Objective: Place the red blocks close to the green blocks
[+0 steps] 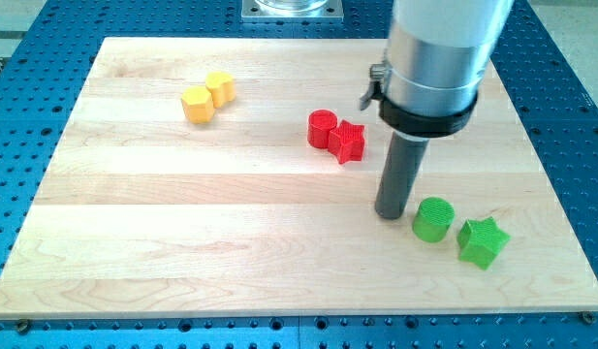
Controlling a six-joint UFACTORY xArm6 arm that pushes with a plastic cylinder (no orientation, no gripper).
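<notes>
Beside the green cylinder (433, 219), my tip (393, 215) holds nothing; next, circle behind the 2 red blocks (336, 135).

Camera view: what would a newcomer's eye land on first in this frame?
The big grey arm body comes down from the view's top right, ending in a dark rod whose tip stands just left of the green cylinder. A green star block sits right of that cylinder. The red cylinder and red star block touch near the centre of the wooden board, and two yellow blocks sit at upper left.
</notes>
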